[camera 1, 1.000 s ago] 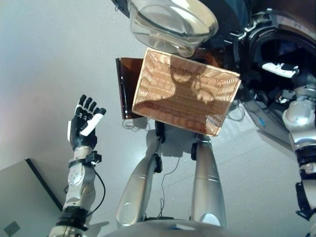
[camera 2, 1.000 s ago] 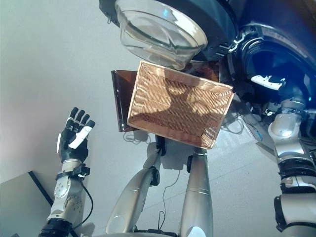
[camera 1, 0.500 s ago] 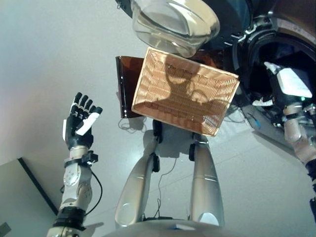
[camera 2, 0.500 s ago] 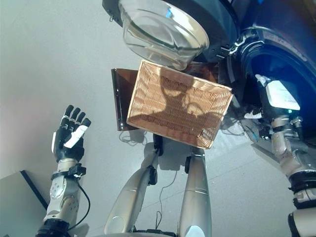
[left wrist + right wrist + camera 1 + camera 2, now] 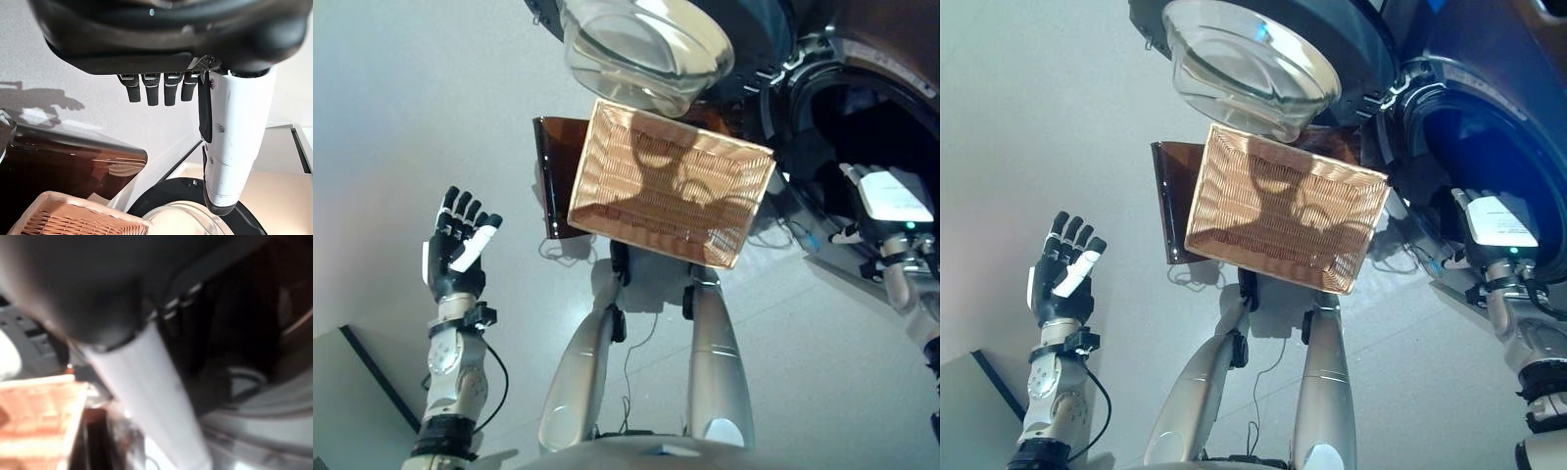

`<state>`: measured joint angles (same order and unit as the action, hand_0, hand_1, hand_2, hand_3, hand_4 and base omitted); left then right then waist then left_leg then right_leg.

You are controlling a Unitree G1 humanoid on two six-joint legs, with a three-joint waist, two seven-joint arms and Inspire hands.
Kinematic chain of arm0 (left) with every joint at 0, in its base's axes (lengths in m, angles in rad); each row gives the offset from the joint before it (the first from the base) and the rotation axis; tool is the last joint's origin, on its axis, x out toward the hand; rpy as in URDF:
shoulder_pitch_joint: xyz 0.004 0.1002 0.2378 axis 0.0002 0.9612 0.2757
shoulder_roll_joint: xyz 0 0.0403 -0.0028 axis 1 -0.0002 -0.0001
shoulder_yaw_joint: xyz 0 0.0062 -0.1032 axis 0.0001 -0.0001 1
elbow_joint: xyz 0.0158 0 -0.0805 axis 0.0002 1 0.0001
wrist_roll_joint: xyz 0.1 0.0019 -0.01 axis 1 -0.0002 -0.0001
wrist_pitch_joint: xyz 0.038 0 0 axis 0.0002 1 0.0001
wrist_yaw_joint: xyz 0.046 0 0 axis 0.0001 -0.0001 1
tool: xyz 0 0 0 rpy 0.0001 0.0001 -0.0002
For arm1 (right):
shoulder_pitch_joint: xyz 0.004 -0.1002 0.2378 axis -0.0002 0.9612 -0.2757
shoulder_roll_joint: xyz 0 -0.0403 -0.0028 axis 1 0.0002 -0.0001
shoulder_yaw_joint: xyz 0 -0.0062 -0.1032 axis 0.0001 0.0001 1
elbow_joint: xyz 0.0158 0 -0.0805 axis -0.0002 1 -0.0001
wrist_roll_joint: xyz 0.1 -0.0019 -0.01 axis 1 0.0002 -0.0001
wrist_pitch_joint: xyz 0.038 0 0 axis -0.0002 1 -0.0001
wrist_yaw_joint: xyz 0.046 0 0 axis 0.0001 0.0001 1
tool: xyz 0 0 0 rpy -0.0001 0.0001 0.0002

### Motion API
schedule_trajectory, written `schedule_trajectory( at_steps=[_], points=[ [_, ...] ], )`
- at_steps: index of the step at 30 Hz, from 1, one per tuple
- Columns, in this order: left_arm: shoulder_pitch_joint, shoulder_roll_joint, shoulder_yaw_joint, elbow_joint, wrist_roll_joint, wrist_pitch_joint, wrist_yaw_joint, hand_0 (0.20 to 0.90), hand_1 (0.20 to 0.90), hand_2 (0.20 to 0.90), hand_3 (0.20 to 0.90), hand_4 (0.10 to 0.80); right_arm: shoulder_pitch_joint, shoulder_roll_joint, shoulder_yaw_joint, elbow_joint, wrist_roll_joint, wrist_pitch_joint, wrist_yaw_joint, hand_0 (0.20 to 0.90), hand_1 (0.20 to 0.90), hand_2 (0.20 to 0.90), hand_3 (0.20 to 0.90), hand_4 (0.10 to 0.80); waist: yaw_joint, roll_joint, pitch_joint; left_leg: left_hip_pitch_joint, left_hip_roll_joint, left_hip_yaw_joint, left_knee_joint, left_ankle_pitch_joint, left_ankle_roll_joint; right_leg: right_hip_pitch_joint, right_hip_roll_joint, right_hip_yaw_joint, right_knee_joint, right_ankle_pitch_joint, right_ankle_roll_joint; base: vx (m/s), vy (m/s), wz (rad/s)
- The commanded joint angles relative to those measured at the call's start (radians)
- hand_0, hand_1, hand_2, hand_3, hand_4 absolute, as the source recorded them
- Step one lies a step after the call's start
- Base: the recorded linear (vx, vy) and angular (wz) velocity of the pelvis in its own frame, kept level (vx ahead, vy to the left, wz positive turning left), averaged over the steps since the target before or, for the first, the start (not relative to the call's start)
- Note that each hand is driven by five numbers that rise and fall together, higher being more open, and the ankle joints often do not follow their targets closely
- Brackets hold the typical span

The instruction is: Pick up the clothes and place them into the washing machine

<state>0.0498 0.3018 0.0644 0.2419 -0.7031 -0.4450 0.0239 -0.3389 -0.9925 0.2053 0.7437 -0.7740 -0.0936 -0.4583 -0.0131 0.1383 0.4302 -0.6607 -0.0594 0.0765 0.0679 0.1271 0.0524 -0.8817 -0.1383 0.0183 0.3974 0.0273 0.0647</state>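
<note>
Clothes show in no view: the wicker basket [image 5: 671, 184] at centre holds only shadow, and the washing machine drum [image 5: 862, 127] at 2 o'clock is dark inside.

Left eye view: the glass-bowled washer door [image 5: 646, 44] hangs open at 12 o'clock over the basket, which sits on a brown stand [image 5: 551, 176]. The left hand [image 5: 455, 253] is raised at 8 o'clock, fingers straight and spread, holding nothing. The right hand [image 5: 886, 201] sits at 3 o'clock at the drum's mouth.

Right eye view: same layout; the right hand's fingers cannot be told.

Left wrist view: straight fingers [image 5: 152, 88] and white-covered thumb, basket rim [image 5: 73, 215] beyond.

Right wrist view: a white thumb [image 5: 156, 391] before the drum; blurred, grip unreadable.
</note>
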Motion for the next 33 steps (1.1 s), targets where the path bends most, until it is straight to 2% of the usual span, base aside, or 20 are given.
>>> schedule_trajectory(
  at_steps=[1,12,19,25,27,29,30,33],
  points=[
    [0.079,0.059,0.08,-0.076,0.017,-0.091,0.017,0.9,0.9,0.9,0.9,0.8,-0.024,0.008,0.037,0.017,-0.027,0.047,-0.067,0.9,0.9,0.9,0.9,0.8,0.03,-0.006,-0.062,-0.053,0.039,-0.032,-0.03,0.024,-0.088,-0.01,0.032,-0.044,-0.094,0.019,-0.016,0.0,0.0,0.0],
    [0.071,0.059,0.074,-0.104,0.025,-0.1,0.029,0.9,0.9,0.9,0.9,0.8,-0.094,0.109,0.126,0.121,-0.043,0.083,-0.078,0.9,0.9,0.9,0.9,0.8,0.043,0.006,-0.046,-0.07,0.035,-0.036,-0.039,0.039,-0.089,-0.031,0.031,-0.046,-0.092,0.028,-0.018,-0.006,0.0,0.0],
    [0.076,0.075,0.08,-0.139,0.037,-0.106,0.031,0.9,0.9,0.9,0.9,0.8,-0.135,0.117,0.169,0.186,-0.066,0.11,-0.076,0.9,0.9,0.9,0.9,0.8,0.048,0.014,-0.032,-0.08,0.031,-0.04,-0.055,0.053,-0.092,-0.046,0.028,-0.044,-0.095,0.034,-0.016,-0.014,0.005,0.0],
    [0.086,0.074,0.083,-0.153,0.036,-0.106,0.032,0.9,0.9,0.9,0.9,0.8,-0.147,0.111,0.139,0.19,-0.054,0.13,-0.105,0.9,0.9,0.9,0.9,0.8,0.053,0.02,-0.026,-0.085,0.029,-0.042,-0.069,0.065,-0.092,-0.054,0.027,-0.048,-0.094,0.036,-0.016,-0.011,0.001,0.02],
    [0.085,0.064,0.087,-0.143,0.038,-0.108,0.042,0.9,0.9,0.9,0.9,0.8,-0.086,0.148,0.051,0.051,0.095,0.041,-0.12,0.9,0.9,0.9,0.9,0.8,0.045,0.012,-0.027,-0.085,0.031,-0.04,-0.068,0.064,-0.091,-0.057,0.028,-0.049,-0.09,0.038,-0.015,0.0,0.0,0.0],
    [0.085,0.066,0.085,-0.143,0.038,-0.108,0.042,0.9,0.9,0.9,0.9,0.8,-0.08,0.147,0.046,0.047,0.095,0.042,-0.118,0.9,0.9,0.9,0.9,0.8,0.048,0.012,-0.028,-0.085,0.031,-0.04,-0.068,0.064,-0.091,-0.057,0.028,-0.049,-0.09,0.038,-0.015,0.0,0.0,0.0],
    [0.086,0.064,0.087,-0.141,0.053,-0.111,0.059,0.9,0.9,0.9,0.9,0.8,0.025,0.196,-0.041,-0.138,0.337,-0.108,-0.085,0.9,0.9,0.9,0.9,0.8,0.033,-0.004,-0.03,-0.085,0.036,-0.039,-0.067,0.064,-0.092,-0.055,0.03,-0.051,-0.09,0.038,-0.016,0.009,-0.031,-0.01],
    [0.088,0.072,0.078,-0.147,0.052,-0.111,0.063,0.9,0.9,0.9,0.9,0.8,0.095,0.208,-0.06,-0.234,0.463,-0.194,-0.03,0.9,0.9,0.9,0.9,0.8,0.026,-0.016,-0.029,-0.087,0.038,-0.038,-0.065,0.064,-0.092,-0.055,0.031,-0.052,-0.089,0.039,-0.016,0.003,-0.01,0.0]
  ],
)
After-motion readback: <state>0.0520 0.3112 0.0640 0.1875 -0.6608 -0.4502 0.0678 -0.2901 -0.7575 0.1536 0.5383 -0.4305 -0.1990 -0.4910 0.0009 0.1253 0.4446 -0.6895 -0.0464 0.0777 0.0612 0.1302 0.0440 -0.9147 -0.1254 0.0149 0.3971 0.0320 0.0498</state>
